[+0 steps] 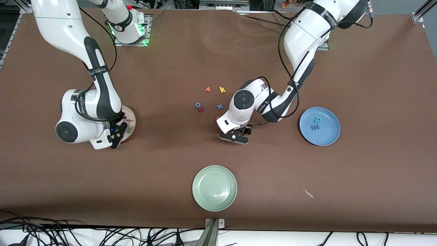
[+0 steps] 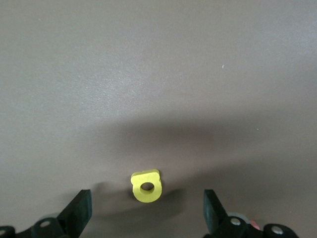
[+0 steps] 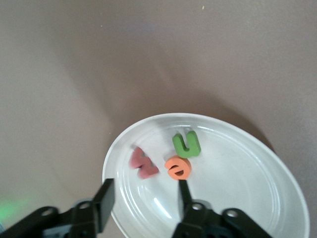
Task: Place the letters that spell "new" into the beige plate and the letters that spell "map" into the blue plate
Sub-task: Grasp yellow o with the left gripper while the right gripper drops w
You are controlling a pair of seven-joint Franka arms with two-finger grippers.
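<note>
Left gripper [image 2: 147,218] fingers apart, low over bare brown table, straddling small yellow foam letter a [image 2: 146,186]. Right gripper [image 3: 143,201] fingers apart over round cream-beige plate [image 3: 247,168] holding green n [image 3: 186,144], orange e [image 3: 179,167], red-pink w [image 3: 142,163]

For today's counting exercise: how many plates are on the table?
3. The beige plate lies under the right arm, the blue plate toward the left arm's end, and the pale green plate nearest the front camera.
</note>
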